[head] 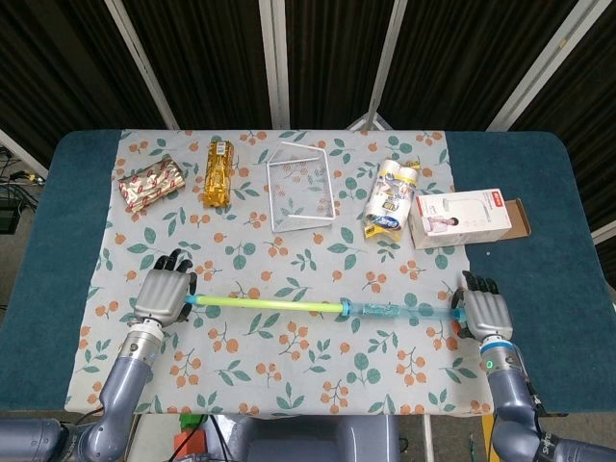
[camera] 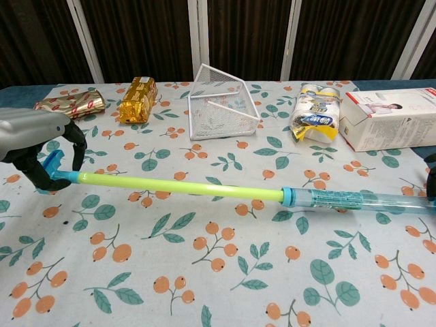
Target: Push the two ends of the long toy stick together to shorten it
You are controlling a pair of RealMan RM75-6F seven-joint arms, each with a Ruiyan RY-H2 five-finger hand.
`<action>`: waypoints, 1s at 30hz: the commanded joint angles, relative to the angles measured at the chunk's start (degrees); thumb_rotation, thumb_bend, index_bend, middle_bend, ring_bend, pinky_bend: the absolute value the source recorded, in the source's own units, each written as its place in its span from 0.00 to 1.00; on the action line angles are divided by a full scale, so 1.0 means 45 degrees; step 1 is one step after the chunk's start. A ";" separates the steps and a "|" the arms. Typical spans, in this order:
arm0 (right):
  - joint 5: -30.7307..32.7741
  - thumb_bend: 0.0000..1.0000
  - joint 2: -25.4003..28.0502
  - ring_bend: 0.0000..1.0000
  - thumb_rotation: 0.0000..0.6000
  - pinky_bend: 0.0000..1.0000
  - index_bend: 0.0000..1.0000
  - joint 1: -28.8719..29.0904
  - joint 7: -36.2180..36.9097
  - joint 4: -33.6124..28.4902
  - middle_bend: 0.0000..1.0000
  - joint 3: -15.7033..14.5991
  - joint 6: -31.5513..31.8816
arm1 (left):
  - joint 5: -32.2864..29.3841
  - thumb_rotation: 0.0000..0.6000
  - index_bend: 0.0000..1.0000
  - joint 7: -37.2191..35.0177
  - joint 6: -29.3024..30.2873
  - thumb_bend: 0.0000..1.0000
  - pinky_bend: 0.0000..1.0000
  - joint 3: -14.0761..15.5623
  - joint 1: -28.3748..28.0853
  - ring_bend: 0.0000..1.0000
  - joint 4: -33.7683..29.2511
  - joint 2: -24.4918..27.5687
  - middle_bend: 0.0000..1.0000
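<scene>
Grey metal and black fingers make up the left hand (head: 164, 294), which is curling around the blue end cap of the long toy stick (head: 289, 304) and gripping it; in the chest view the same left hand (camera: 37, 146) is wrapping its dark fingers (camera: 76, 146) over that blue tip. At the other side, the right hand (head: 484, 312) is sitting against the clear blue end of the stick, its fingers bent over it, though whether it is really clasping the tube or only pressing on it cannot be told; the chest view is catching just a dark sliver of it at the frame edge.

Between the two hands the stick is held with its left end raised above the floral tablecloth (head: 250, 351), running almost straight across the near part of the table. Its left half is a thin yellow-green rod, which is entering a wider transparent blue tube (camera: 354, 199) at a blue collar just right of centre.

Further back, well apart from the stick, a row of things is lying on the cloth: a red-and-gold wrapped parcel (head: 151, 184) at the left, a gold foil packet (head: 218, 173) beside it, a white wire basket (head: 299, 190) tipped on its side in the middle, a white and yellow plastic pack (head: 391, 199), and a white cardboard box (head: 468, 218) on the dark blue table (head: 534, 183) edge.
</scene>
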 commanded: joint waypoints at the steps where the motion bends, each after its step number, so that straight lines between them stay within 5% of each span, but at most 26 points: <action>1: -0.0220 0.40 0.0083 0.00 1.00 0.00 0.61 0.0004 0.0129 -0.0175 0.06 0.0081 0.0089 | 0.0111 1.00 0.58 -0.0061 0.0012 0.49 0.13 -0.0008 0.0003 0.02 -0.0041 0.0017 0.20; 30: -0.1176 0.40 0.0728 0.00 1.00 0.00 0.67 0.0572 -0.0949 -0.3498 0.09 0.0460 0.1353 | 0.0133 1.00 0.59 0.0377 0.0549 0.49 0.13 -0.0474 -0.0392 0.02 -0.0688 -0.0636 0.21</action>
